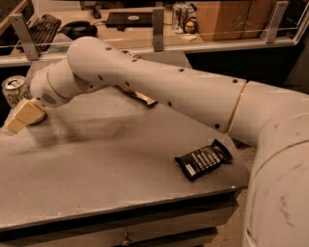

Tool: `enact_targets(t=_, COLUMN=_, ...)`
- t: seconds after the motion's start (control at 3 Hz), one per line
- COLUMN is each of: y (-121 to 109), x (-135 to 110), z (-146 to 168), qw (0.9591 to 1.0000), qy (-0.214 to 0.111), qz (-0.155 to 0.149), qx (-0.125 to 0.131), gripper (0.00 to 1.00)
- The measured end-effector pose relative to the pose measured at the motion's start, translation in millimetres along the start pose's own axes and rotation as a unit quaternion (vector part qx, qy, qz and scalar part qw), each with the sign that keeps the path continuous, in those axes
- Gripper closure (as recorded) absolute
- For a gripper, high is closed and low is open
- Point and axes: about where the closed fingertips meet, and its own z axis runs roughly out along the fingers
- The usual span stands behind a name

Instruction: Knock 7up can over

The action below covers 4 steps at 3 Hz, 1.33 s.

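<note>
The 7up can (14,89) stands at the far left edge of the grey table (111,169), pale body with a silver top; its lower part is hidden behind my gripper. My gripper (23,116), with tan fingers, is low over the table directly in front of the can and touching or nearly touching it. The white arm reaches across the table from the right.
A dark candy bar wrapper (203,159) lies near the table's right front corner. A tan snack bag (139,96) is mostly hidden behind the arm. Behind the table is a desk with a keyboard (42,26), a railing and cans (181,13).
</note>
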Motion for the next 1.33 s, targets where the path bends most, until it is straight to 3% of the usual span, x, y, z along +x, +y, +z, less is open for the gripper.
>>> enact_targets(t=0.33, y=-11.6, x=8.0, z=18.8, qw=0.9998, qy=-0.014, qz=0.008, qx=0.012, gripper=0.18)
enact_targets(t=0.67, y=-29.1, x=12.9, z=14.7, qw=0.9992, qy=-0.021, qz=0.008, qx=0.033, gripper=0.49)
enact_targets(t=1.0, y=-43.6, x=15.1, z=-6.1, qw=0.9989, qy=-0.014, qz=0.003, qx=0.045, gripper=0.72)
enact_targets(t=1.33, y=-80.2, x=-0.1, z=-68.9, qw=0.9973, qy=0.025, qz=-0.023, qx=0.064, gripper=1.00)
